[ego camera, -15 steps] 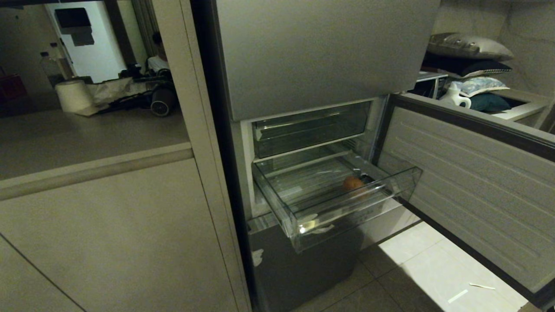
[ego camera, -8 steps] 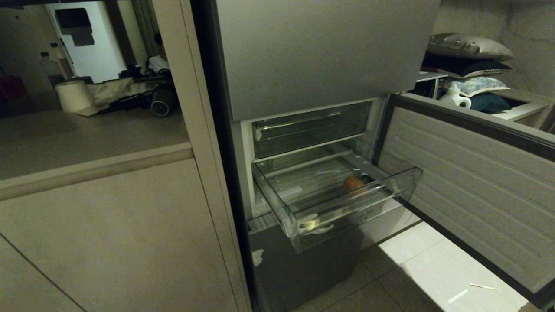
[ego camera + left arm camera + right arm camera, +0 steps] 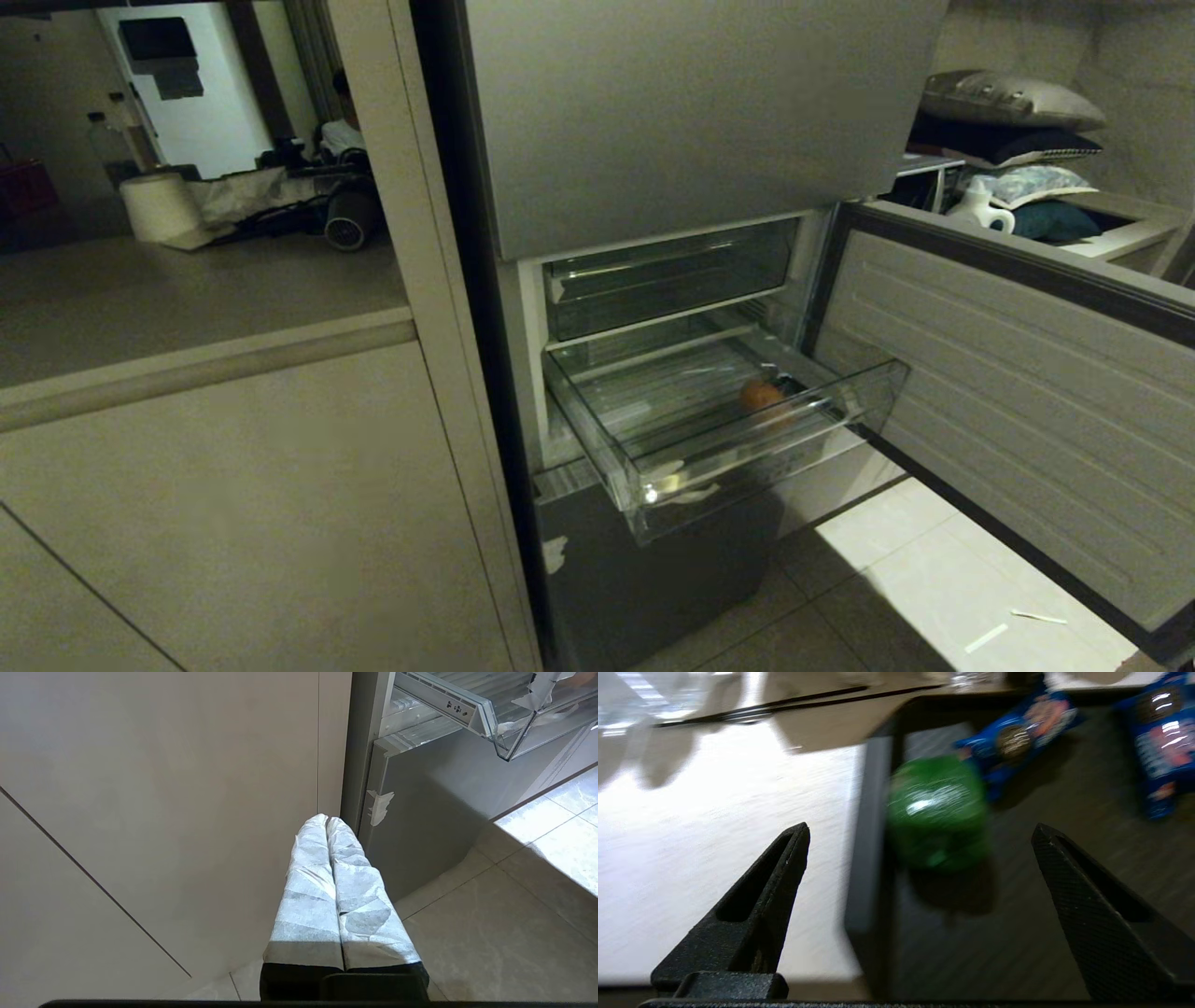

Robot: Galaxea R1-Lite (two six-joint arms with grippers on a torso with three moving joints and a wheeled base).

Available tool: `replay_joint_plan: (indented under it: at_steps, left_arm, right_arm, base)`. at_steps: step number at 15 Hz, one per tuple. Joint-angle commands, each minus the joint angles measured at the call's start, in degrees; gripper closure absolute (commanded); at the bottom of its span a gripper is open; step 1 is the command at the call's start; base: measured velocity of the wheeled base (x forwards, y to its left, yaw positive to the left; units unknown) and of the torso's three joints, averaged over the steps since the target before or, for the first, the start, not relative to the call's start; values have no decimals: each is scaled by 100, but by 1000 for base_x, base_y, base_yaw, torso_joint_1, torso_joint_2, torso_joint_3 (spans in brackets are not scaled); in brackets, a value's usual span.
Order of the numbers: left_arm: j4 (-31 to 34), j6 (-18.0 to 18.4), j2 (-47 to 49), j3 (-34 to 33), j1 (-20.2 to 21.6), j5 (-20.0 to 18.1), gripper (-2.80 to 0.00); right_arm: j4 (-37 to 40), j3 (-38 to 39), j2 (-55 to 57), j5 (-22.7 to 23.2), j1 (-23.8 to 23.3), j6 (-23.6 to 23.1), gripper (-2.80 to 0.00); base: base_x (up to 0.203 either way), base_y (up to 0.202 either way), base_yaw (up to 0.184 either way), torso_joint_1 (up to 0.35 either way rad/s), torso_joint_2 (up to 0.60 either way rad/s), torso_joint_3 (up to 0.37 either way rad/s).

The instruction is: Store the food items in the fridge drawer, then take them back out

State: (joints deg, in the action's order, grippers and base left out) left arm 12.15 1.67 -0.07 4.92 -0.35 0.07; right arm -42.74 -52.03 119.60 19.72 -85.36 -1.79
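One orange fruit (image 3: 763, 396) sits in the pulled-out drawer (image 3: 747, 457). Right gripper (image 3: 920, 835) gapes wide, empty, above a dark tray (image 3: 871, 858) holding one green ball (image 3: 937, 809) and two blue packets (image 3: 1017, 732). Left gripper (image 3: 327, 820) is pinched closed, empty, low beside the fridge.

A tall grey metallic fridge door panel (image 3: 691, 112) hangs shut above the opening, and a second lower grey panel (image 3: 644, 569) carries a scrap of whitish tape. The swung-open ribbed inner door (image 3: 1008, 392) stands to the right. A white paper roll (image 3: 159, 205) sits on the beige counter (image 3: 187, 299). Stacked pillows (image 3: 1013, 98) and a white jug (image 3: 980, 207) rest behind. Two white slips (image 3: 1013, 625) lie on the pale floor tiles (image 3: 896, 579).
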Motion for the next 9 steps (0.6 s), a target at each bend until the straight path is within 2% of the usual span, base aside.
replay_joint_plan:
  at_steps: [1, 3, 9]
  left_arm:
    - [6, 0, 7, 0, 0, 1, 0]
    - [6, 0, 7, 0, 0, 1, 0]
    - [6, 0, 7, 0, 0, 1, 0]
  right_arm:
    - [-24, -398, 449, -241, 10, -144, -280]
    - [-24, -656, 646, -388, 10, -179, -280]
    - [-24, -980, 1049, -340, 314, -147, -280]
  base:
    - [0, 0, 0, 0, 0, 0]
    - [0, 0, 0, 0, 0, 0]
    - [0, 0, 0, 0, 0, 0]
